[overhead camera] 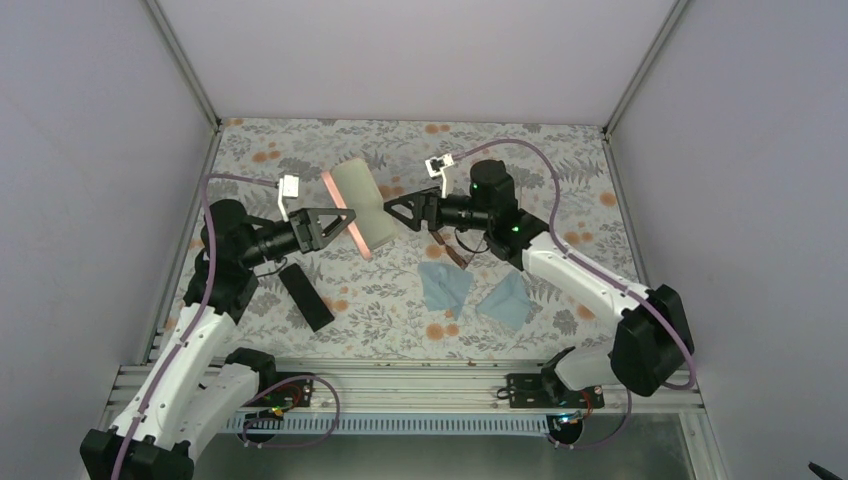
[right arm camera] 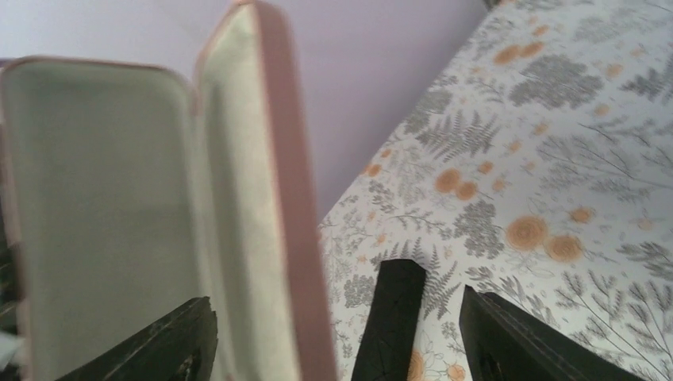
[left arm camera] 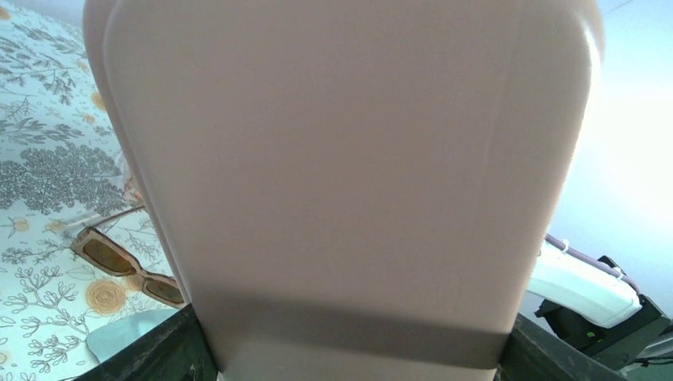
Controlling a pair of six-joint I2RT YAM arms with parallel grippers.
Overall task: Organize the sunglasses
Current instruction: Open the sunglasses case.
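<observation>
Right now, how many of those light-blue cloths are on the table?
2. The left cloth and the right cloth lie side by side on the table, toward its near edge. Another might be hidden from view.

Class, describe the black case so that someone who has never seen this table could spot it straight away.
On the floral table, look to the left arm. Lying flat just right of it is the black case. It is a shut, dark oblong, unlike the open pink case at mid-table and the two blue cloths.
</observation>
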